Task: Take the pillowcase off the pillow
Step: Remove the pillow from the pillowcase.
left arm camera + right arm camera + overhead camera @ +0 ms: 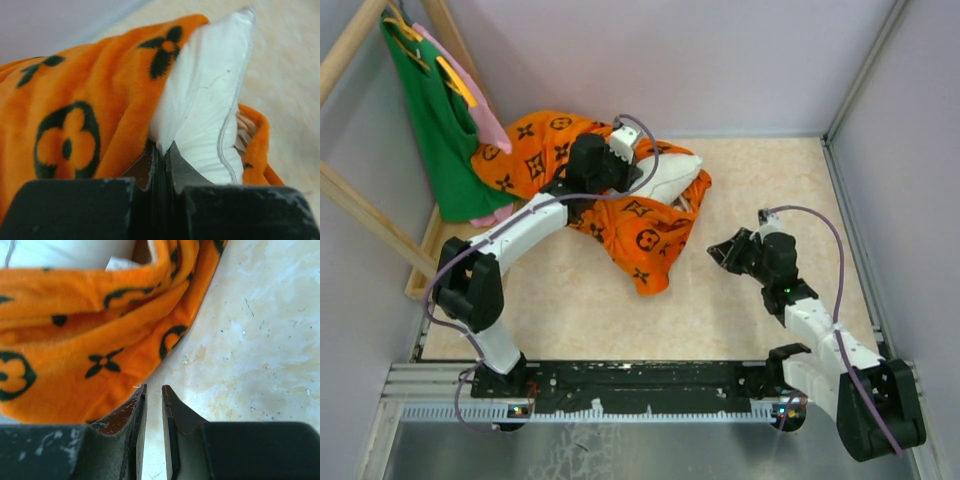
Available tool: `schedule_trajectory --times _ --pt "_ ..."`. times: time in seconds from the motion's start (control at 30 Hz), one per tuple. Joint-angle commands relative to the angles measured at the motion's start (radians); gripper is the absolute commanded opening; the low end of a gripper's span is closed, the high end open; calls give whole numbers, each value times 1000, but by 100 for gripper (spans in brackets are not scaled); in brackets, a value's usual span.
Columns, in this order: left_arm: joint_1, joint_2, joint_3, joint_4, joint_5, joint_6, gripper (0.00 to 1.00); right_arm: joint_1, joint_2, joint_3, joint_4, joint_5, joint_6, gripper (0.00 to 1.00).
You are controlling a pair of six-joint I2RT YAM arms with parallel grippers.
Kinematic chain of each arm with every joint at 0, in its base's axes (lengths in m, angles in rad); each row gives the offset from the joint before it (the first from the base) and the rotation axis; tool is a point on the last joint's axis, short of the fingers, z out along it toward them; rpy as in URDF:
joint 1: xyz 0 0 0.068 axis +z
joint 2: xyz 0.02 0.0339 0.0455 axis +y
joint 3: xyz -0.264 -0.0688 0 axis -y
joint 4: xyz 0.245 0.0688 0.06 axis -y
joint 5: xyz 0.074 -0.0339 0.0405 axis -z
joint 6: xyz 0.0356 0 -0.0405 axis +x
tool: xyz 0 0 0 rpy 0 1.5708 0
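**Top view:** pillowcase (630,225) bunched at table (760,180) rear centre. Pillow (675,172) partly exposed at its right end. Left gripper (638,165) on pillow. Right gripper (720,252) apart, right of fabric.

**Left wrist:** left gripper (162,150) closed tight, pinching white pillow (210,100) fabric beside pillowcase (100,90) edge.

**Right wrist:** right gripper (154,390) jaws narrowly parted, empty, over table (250,340). Pillowcase (75,340) just ahead.

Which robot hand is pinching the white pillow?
The left gripper: its jaws are shut on the edge of the pillow where it pokes out of the orange pillowcase. The right gripper holds nothing, its jaws a little apart.
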Motion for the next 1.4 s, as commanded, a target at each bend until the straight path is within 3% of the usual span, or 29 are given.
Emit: schedule_trajectory --times 0.0,0.17,0.27,0.43,0.57,0.63,0.9,1.13,1.2,1.23,1.3,1.37 --pt "71 12 123 -605 347 250 0 8 -22 5 -12 20 -19 19" --pt "67 100 297 -1003 778 477 0 9 -16 -7 -21 22 -25 19" --pt "67 121 361 -983 804 425 0 10 -18 -15 -19 23 -22 19" --pt "65 54 244 -473 584 105 0 10 -25 -20 -17 21 -21 19" --pt "65 -37 -46 211 272 -25 0 9 -39 -21 -18 12 -13 20" --pt "69 -15 -135 420 105 -57 0 10 -41 -26 -13 3 -5 20" --pt "72 141 10 283 -247 -53 0 11 -74 -47 -16 0 6 20" --pt "37 154 -16 350 -370 -151 0 11 -58 -73 22 -1 19 20" --pt "27 184 8 317 -331 -193 0 11 -53 -69 18 -2 14 20" --pt "28 189 8 324 -237 -206 0 11 -53 -60 10 0 10 20" --pt "42 188 23 321 25 -208 0 11 -58 -44 -17 3 -7 20" --pt "56 198 133 143 301 -161 0 11 -71 -35 -40 14 -20 20"
